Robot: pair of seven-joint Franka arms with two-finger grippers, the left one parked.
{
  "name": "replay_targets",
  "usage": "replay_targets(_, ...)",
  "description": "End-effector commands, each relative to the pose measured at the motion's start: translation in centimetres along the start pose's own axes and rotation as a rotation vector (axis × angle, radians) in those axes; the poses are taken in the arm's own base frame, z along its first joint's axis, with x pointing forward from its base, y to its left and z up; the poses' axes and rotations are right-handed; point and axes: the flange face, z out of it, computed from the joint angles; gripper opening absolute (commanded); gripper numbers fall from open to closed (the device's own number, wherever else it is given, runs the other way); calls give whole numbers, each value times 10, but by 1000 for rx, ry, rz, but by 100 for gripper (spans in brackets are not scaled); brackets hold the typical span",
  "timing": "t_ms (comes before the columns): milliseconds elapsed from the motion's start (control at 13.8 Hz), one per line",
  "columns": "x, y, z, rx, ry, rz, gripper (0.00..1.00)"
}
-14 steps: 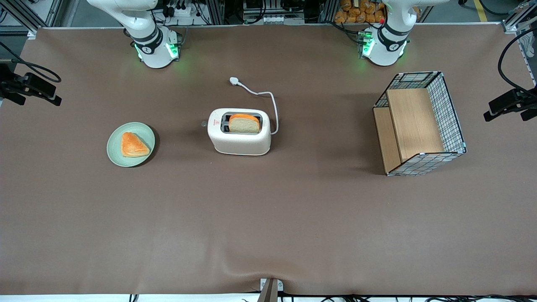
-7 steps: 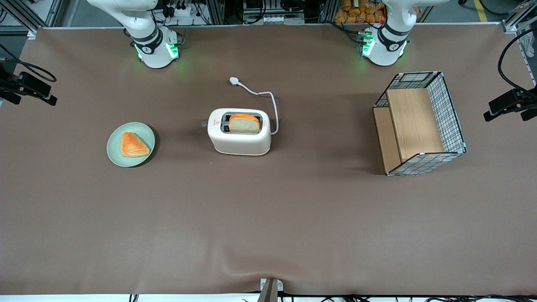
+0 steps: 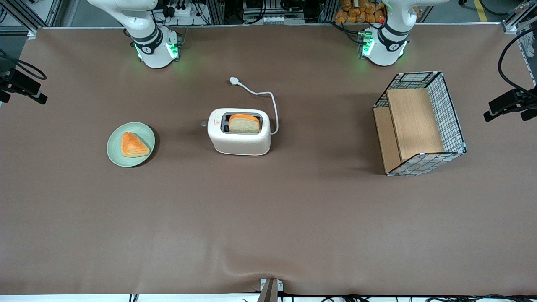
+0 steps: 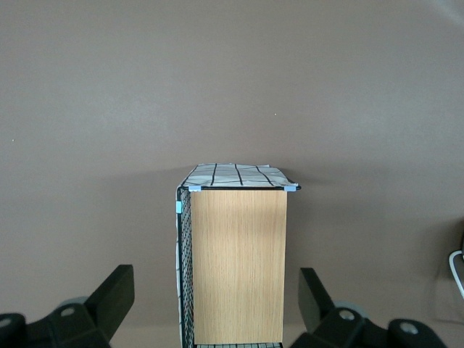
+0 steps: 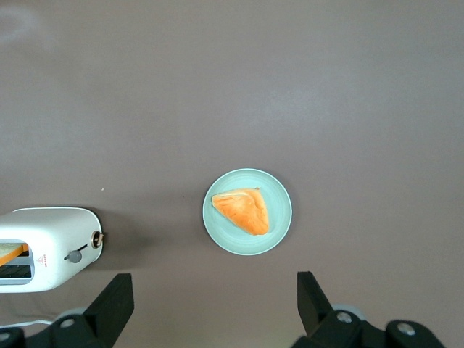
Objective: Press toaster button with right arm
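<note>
Our end effector [image 5: 215, 308] hangs high over the table [image 3: 268, 218] with its two black fingers [image 5: 109, 304] spread wide apart, and it holds nothing. We think it sits up here so we can look down and find our way first. Right under us is a green plate [image 5: 247, 212] with an orange pastry [image 5: 241, 211] on it. Beside the plate stands the toaster [image 5: 47, 249], well apart from our end effector. The toaster button [image 5: 74, 255] is a small grey tab that sticks out of the narrow end that faces the plate, so we think we must go down on that side to press it. A slice of bread [image 3: 243, 124] stands in one slot, which may be why the button waits to be pushed. In the wrist view the toaster is cut off, and we see only the tips of our fingers. In the front view the button [image 3: 204, 124] is a tiny pale dot, hard to make out.
</note>
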Motion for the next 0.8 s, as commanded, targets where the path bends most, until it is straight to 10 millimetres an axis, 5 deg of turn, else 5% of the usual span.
replay_targets(0, 1, 3, -4, -14, -4, 5, 100)
replay_targets(145, 1, 1, -1, -13, -11, 2, 100)
replay_targets(434, 11, -1, 40, -11, -58, -4, 100)
replay_targets(723, 10, -1, 43, -11, -67, -4, 100)
